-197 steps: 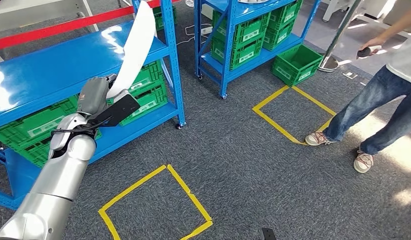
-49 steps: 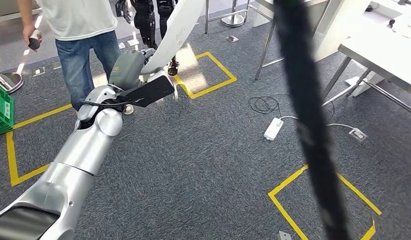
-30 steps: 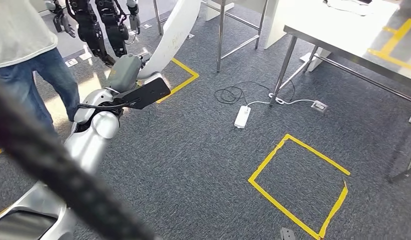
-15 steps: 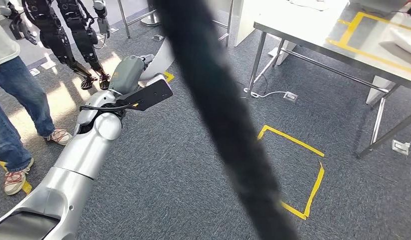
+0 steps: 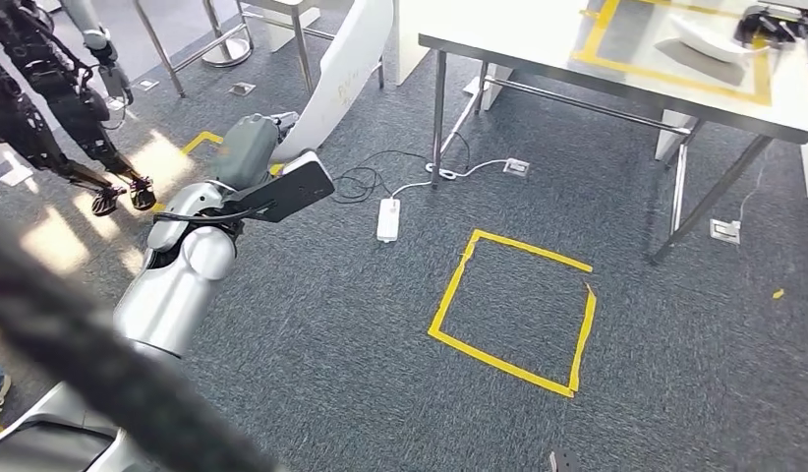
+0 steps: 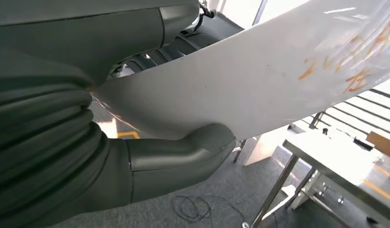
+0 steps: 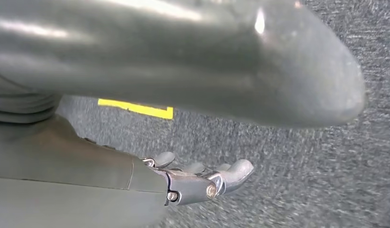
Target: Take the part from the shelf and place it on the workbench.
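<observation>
My left hand is raised at the left of the head view and grips the lower end of a long, curved white part that rises toward the top edge. In the left wrist view the thumb presses under the part, which carries orange writing. The white workbench stands at the back right, and a similar white part lies inside a yellow tape outline on it. My right hand hangs over the grey carpet, fingers apart and holding nothing.
A yellow taped square marks the carpet in front of the bench. A white power strip and cables lie near the bench leg. A black humanoid robot stands at the far left. A blurred black cable crosses the lower left.
The whole view has swung round: the shelves have gone and the person is almost out of view, and the workbench and taped square have come into view. My left hand still holds the white part.
</observation>
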{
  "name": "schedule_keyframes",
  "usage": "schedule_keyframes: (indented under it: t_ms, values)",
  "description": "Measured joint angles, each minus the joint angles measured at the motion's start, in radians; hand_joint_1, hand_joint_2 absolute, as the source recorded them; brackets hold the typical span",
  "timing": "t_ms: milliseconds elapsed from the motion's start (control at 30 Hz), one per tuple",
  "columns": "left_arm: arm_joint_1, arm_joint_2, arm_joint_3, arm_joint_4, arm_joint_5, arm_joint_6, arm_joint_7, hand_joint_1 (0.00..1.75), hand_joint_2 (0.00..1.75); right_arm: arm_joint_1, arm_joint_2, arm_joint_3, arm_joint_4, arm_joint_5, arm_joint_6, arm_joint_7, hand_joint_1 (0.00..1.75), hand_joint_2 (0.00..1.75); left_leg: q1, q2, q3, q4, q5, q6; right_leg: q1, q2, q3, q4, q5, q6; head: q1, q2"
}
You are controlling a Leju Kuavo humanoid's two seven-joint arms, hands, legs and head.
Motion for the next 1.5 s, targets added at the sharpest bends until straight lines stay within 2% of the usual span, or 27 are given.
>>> schedule_keyframes:
  t_ms: [67,133,200,267,333,400,467,500,533,567,633,700,767,800,833,867,933,1000,1033,1067,1133,1200,1267,1300,1367,1433,1500]
  values:
    - [0.002,0.002,0.0,0.0,0.0,0.0,0.0,1.75,1.75,0.003,0.0,0.0,0.0,0.0,0.0,0.001,0.0,0.0,0.005,-0.012,0.042,-0.098,0.067,-0.001,-0.003,0.026,0.0,0.004,-0.001,0.004,0.0,0.0]
    - [0.001,0.003,0.0,-0.001,0.0,0.0,-0.001,1.75,1.75,0.003,0.0,0.0,0.0,0.001,-0.001,0.001,0.0,0.0,0.01,-0.049,0.101,-0.223,0.113,-0.001,-0.005,0.05,-0.004,0.013,-0.004,0.016,0.0,0.0]
    - [0.001,0.003,0.0,-0.001,0.0,0.0,-0.001,1.75,1.75,0.003,-0.001,0.0,0.0,0.001,-0.001,0.001,0.0,0.0,0.009,-0.066,0.123,-0.265,0.116,0.006,-0.007,0.07,-0.012,0.015,-0.003,0.03,0.0,0.0]
    - [0.001,0.0,0.0,-0.002,0.0,0.0,0.0,1.75,1.75,0.007,-0.001,0.0,0.0,0.001,-0.001,0.001,0.0,0.0,0.006,-0.048,0.124,-0.269,0.121,0.021,-0.011,0.079,-0.016,0.013,0.0,0.044,0.0,0.0]
    - [0.0,-0.006,0.0,-0.004,0.0,0.0,-0.001,1.75,1.75,0.01,-0.001,0.0,0.0,0.001,-0.001,0.002,0.0,0.0,0.008,-0.029,0.126,-0.274,0.126,0.035,-0.009,0.038,-0.033,0.045,-0.02,0.053,0.002,0.0]
    - [0.0,-0.008,0.0,-0.005,0.0,0.0,-0.001,1.75,1.75,0.007,-0.001,0.0,0.0,0.001,-0.001,0.002,0.0,0.0,0.007,-0.008,0.126,-0.277,0.126,0.044,-0.006,-0.016,-0.085,0.157,-0.079,0.059,0.005,0.0]
    - [0.002,-0.007,0.0,-0.005,0.0,0.0,-0.001,1.75,1.75,0.005,-0.001,0.0,0.0,0.001,-0.001,0.002,0.0,0.0,0.004,0.017,0.126,-0.276,0.124,0.047,-0.006,-0.03,-0.149,0.287,-0.129,0.062,0.006,0.0]
    - [0.004,-0.007,0.0,-0.005,0.0,0.0,0.0,1.75,1.75,0.005,-0.001,0.0,0.0,0.001,-0.001,0.002,0.0,0.0,0.003,0.029,0.126,-0.276,0.122,0.048,-0.007,-0.032,-0.161,0.312,-0.13,0.062,0.006,0.0]
    - [0.004,-0.007,0.0,-0.005,0.0,0.0,0.0,1.75,1.75,0.006,-0.002,0.0,0.0,0.001,-0.001,0.002,0.0,0.0,0.003,0.039,0.127,-0.276,0.121,0.048,-0.006,-0.034,-0.151,0.291,-0.111,0.061,0.006,0.0]
    - [0.004,-0.007,0.0,-0.005,0.0,0.0,0.0,1.75,1.75,0.007,-0.002,0.0,0.0,0.001,-0.001,0.002,0.0,0.0,0.003,0.05,0.13,-0.276,0.119,0.047,-0.005,-0.043,-0.118,0.228,-0.077,0.058,0.006,0.0]
    - [0.003,-0.007,0.0,-0.006,0.0,0.0,-0.001,1.75,1.75,0.006,-0.002,0.0,0.0,0.001,-0.001,0.002,0.0,0.0,-0.001,0.07,0.135,-0.276,0.113,0.041,0.002,-0.089,-0.04,0.076,-0.022,0.047,0.005,0.0]
    - [0.002,-0.007,0.0,-0.006,0.0,0.0,-0.001,1.75,1.75,0.004,-0.002,0.0,0.0,0.001,-0.001,0.003,0.0,0.0,-0.006,0.086,0.139,-0.276,0.108,0.031,0.011,-0.113,-0.009,0.011,-0.008,0.035,0.005,0.0]
    - [0.001,-0.008,0.0,-0.008,0.0,-0.001,-0.001,1.75,1.75,0.004,-0.002,0.0,0.0,0.001,-0.001,0.005,0.0,0.0,-0.008,0.104,0.145,-0.28,0.104,0.021,0.011,-0.091,-0.009,0.009,-0.006,0.026,0.005,0.0]
    - [0.001,-0.009,0.001,-0.01,0.0,-0.002,-0.001,1.75,1.75,0.005,-0.002,0.0,0.0,0.001,-0.001,0.006,0.0,0.0,-0.007,0.1,0.146,-0.276,0.099,0.015,0.008,-0.081,-0.007,0.006,-0.004,0.021,0.004,0.0]
    - [0.0,-0.008,0.001,-0.012,0.0,-0.002,-0.001,1.75,1.75,0.005,-0.002,0.0,0.0,0.002,-0.001,0.006,0.0,0.0,-0.006,0.083,0.14,-0.259,0.086,0.01,0.004,-0.071,-0.004,0.002,-0.002,0.015,0.003,0.0]
    - [0.0,-0.006,0.001,-0.014,0.0,-0.003,-0.001,1.75,1.75,0.005,-0.002,0.0,0.0,0.003,-0.001,0.006,0.0,0.0,-0.004,0.057,0.125,-0.223,0.064,0.005,-0.001,-0.06,-0.001,-0.002,0.001,0.009,0.001,0.0]
    - [0.001,0.0,0.002,-0.014,0.0,-0.004,-0.001,1.75,1.75,0.002,-0.002,0.0,0.0,0.005,-0.001,0.006,0.0,0.0,0.001,0.01,0.062,-0.095,0.005,-0.001,-0.003,-0.036,0.0,-0.003,0.001,0.004,-0.001,0.0]
    - [0.009,0.008,0.003,-0.013,0.0,-0.005,0.0,1.75,1.75,0.001,-0.002,0.001,0.0,0.007,0.0,0.006,0.0,0.0,0.003,0.0,0.009,-0.002,-0.013,-0.004,-0.004,-0.005,0.0,-0.001,0.001,0.003,-0.002,0.0]
    - [0.011,0.011,0.004,-0.013,0.0,-0.005,0.0,1.75,1.75,0.002,-0.002,0.001,0.0,0.007,0.0,0.006,0.0,0.0,0.004,-0.002,0.007,-0.011,0.008,-0.004,-0.005,0.01,0.0,0.0,0.001,0.004,-0.002,0.0]
    - [0.011,0.013,0.004,-0.013,0.0,-0.006,0.0,1.75,1.75,0.003,-0.002,0.001,0.0,0.007,0.0,0.006,0.0,0.0,0.005,-0.006,0.023,-0.057,0.044,-0.004,-0.006,0.024,0.001,0.003,-0.001,0.006,-0.002,0.0]
    - [0.009,0.016,0.005,-0.013,0.0,-0.008,-0.001,1.75,1.75,0.004,-0.002,0.001,0.0,0.007,0.0,0.007,0.0,0.0,0.012,-0.043,0.08,-0.191,0.11,-0.006,-0.008,0.047,-0.003,0.012,-0.006,0.016,-0.002,0.0]
    - [0.007,0.018,0.005,-0.012,0.0,-0.013,-0.001,1.75,1.75,0.002,-0.002,0.001,0.0,0.007,0.0,0.008,0.0,0.0,0.015,-0.076,0.112,-0.259,0.127,-0.002,-0.01,0.069,-0.012,0.019,-0.007,0.03,-0.003,0.0]
    - [0.006,0.018,0.005,-0.011,-0.001,-0.015,-0.001,1.75,1.75,0.004,-0.002,0.002,0.0,0.008,0.0,0.009,0.0,0.0,0.012,-0.067,0.114,-0.263,0.126,0.01,-0.014,0.09,-0.019,0.016,-0.002,0.045,-0.004,0.0]
    - [0.006,0.016,0.005,-0.011,-0.001,-0.015,-0.001,1.75,1.75,0.006,-0.003,0.002,0.0,0.009,0.0,0.009,0.0,0.0,0.012,-0.056,0.115,-0.266,0.128,0.018,-0.015,0.085,-0.021,0.017,-0.002,0.051,-0.004,0.0]
    - [0.002,0.012,0.005,-0.011,-0.001,-0.015,-0.001,1.75,1.75,0.007,-0.003,0.002,0.0,0.01,0.001,0.009,0.0,0.0,0.014,-0.035,0.118,-0.273,0.132,0.031,-0.01,0.036,-0.043,0.061,-0.028,0.059,0.0,0.0]
    - [0.0,0.011,0.005,-0.008,-0.002,-0.015,-0.001,1.75,1.75,0.003,-0.002,0.003,0.0,0.01,0.001,0.008,0.0,0.0,0.012,-0.011,0.118,-0.275,0.131,0.039,-0.007,-0.019,-0.101,0.183,-0.089,0.064,0.004,0.0]
    - [0.0,0.011,0.005,-0.004,-0.005,-0.016,-0.001,1.75,1.75,0.002,-0.002,0.004,0.0,0.01,0.001,0.008,0.0,0.0,0.009,0.015,0.118,-0.274,0.129,0.042,-0.008,-0.031,-0.153,0.29,-0.126,0.066,0.004,0.0]
